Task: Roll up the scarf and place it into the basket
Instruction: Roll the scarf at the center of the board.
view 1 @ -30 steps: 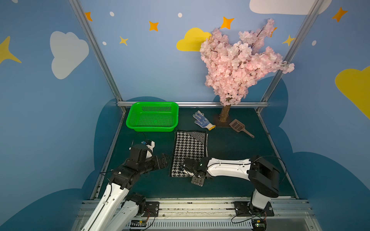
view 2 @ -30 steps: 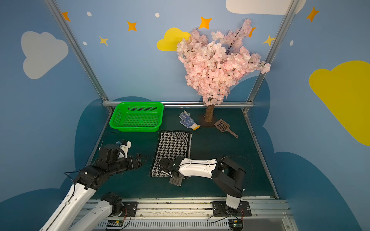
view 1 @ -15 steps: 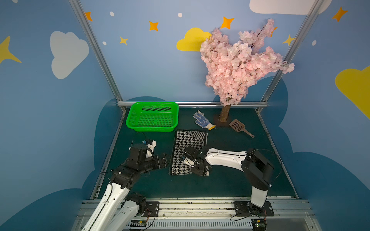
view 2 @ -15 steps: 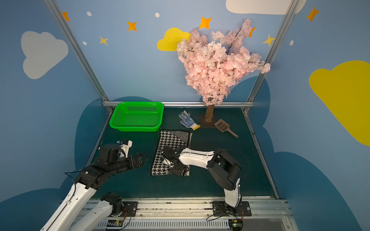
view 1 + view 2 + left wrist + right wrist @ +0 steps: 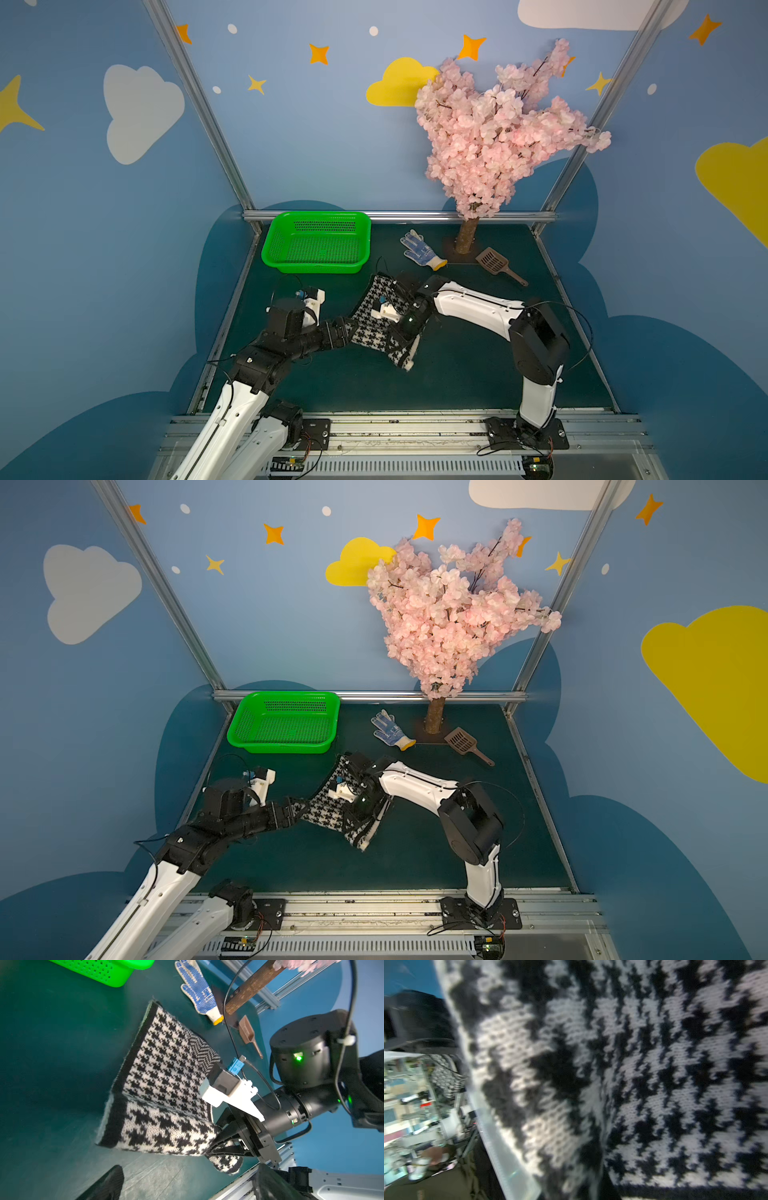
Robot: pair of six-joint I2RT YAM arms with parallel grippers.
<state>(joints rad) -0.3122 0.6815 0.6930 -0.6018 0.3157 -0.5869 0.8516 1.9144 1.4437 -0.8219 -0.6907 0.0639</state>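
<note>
The black-and-white houndstooth scarf (image 5: 376, 328) (image 5: 328, 812) lies mid-table, its far end flat and its near end raised and folded over (image 5: 166, 1076). My right gripper (image 5: 397, 343) (image 5: 353, 820) (image 5: 212, 1146) is shut on that raised near end, and a corner hangs below the fingers. The cloth fills the right wrist view (image 5: 654, 1064) and hides the jaws there. At the scarf's left edge my left gripper (image 5: 347, 328) (image 5: 297, 810) (image 5: 187, 1188) stands open, holding nothing. The green basket (image 5: 274, 255) (image 5: 239, 733) (image 5: 116, 978) sits empty at the back left.
A white-and-blue dotted glove (image 5: 422, 251), a pink blossom tree on a brown trunk (image 5: 465, 237) and a brown slotted scoop (image 5: 496, 266) stand at the back right. Metal frame posts and a rail (image 5: 395, 419) border the green mat.
My right gripper went from the scarf's near right corner onto the cloth, closed on the near end and lifted it, skewing the scarf. The left gripper edged toward the scarf's left side.
</note>
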